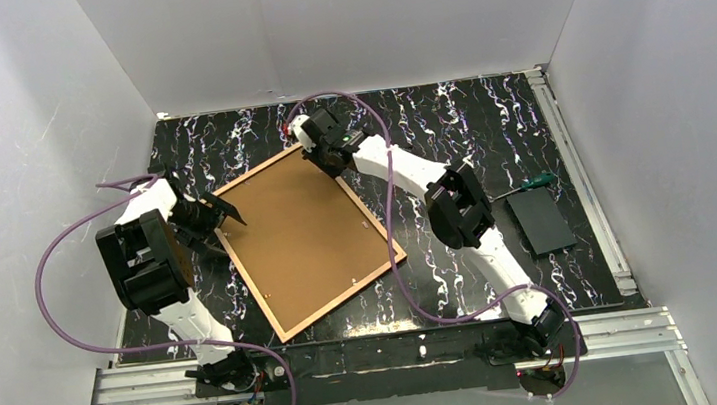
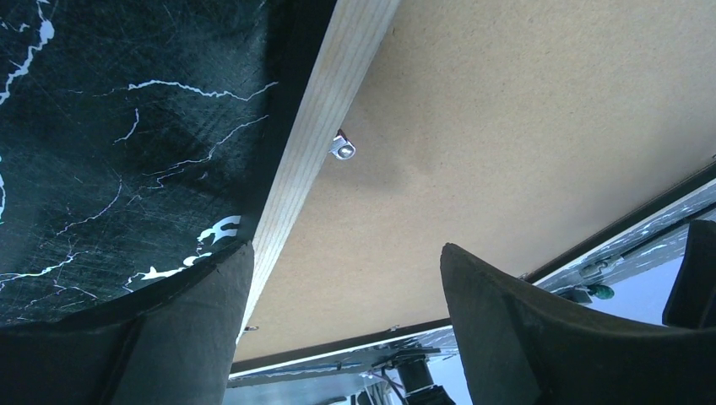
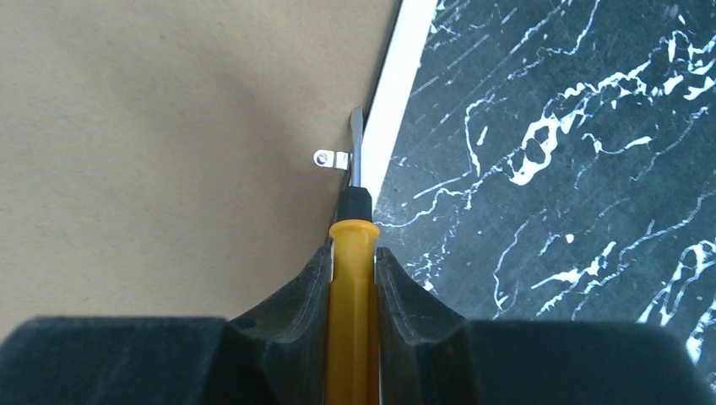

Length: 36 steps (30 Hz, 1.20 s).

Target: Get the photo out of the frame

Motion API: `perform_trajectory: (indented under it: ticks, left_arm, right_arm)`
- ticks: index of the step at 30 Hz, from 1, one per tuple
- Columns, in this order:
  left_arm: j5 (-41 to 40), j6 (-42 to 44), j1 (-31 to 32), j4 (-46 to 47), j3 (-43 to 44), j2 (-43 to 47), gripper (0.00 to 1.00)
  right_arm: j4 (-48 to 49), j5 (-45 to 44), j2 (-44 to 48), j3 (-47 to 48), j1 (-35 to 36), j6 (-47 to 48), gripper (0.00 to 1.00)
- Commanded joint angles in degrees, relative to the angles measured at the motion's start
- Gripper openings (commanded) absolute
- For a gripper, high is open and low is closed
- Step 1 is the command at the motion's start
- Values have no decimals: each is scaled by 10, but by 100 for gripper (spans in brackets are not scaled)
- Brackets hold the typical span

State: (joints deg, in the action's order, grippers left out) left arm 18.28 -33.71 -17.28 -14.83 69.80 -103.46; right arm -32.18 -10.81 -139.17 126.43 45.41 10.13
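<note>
A large thin black rectangular picture frame (image 2: 306, 152) lies face down in the middle of the black, white-veined marble-patterned counter (image 1: 485, 109), one corner towards the arm bases and its pale wooden back rim facing up. The photo (image 1: 303, 238) sits inside it. Only its brown fibreboard back shows; the print side is hidden underneath.

The board looks stiff, flat and light. It sits inside the rim, so there is little to grip. The best hold is probably at an edge, levered up once the small tabs are turned aside. The hidden print face would likely scratch easily.

At the frame's left edge, the left end effector (image 2: 346, 253) has its black fingers well apart, straddling the rim and board and holding nothing.

At the far corner, the right end effector (image 3: 355, 253) is clamped on a yellow-handled flat screwdriver (image 3: 353, 321). Its tip rests beside a small silver metal tab (image 3: 331, 159) on the rim.
</note>
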Motion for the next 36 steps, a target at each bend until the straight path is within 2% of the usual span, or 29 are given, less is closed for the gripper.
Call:
perform_trajectory:
  ticks: [1,8,14,19,22,25,32,36]
  left_arm:
    - [8,-10,7,-62,-16,-2,80]
    - [1,-13,8,-69,-14,3,80]
    - [3,-15,8,-69,-14,4,80]
    - [11,-9,13,-65,-14,12,80]
    - [27,4,28,-51,-15,31,80]
    - [88,5,54,0,-31,56,80]
    - [239,20,175,164,-63,126,80]
    - [333,1,229,293,-101,172,80]
  right_arm:
    - [-51,-50,-22,40,8,50,1]
    - [-99,-22,10,-3,12,62,1]
    - [-147,11,20,6,14,68,1]
    - [-157,19,53,-11,13,34,1]
    - [-112,34,132,-85,12,-14,1]
    - [-59,98,226,-177,0,-88,1]
    - [75,302,430,-456,-56,-215,1]
    - [143,471,504,-596,-93,-244,1]
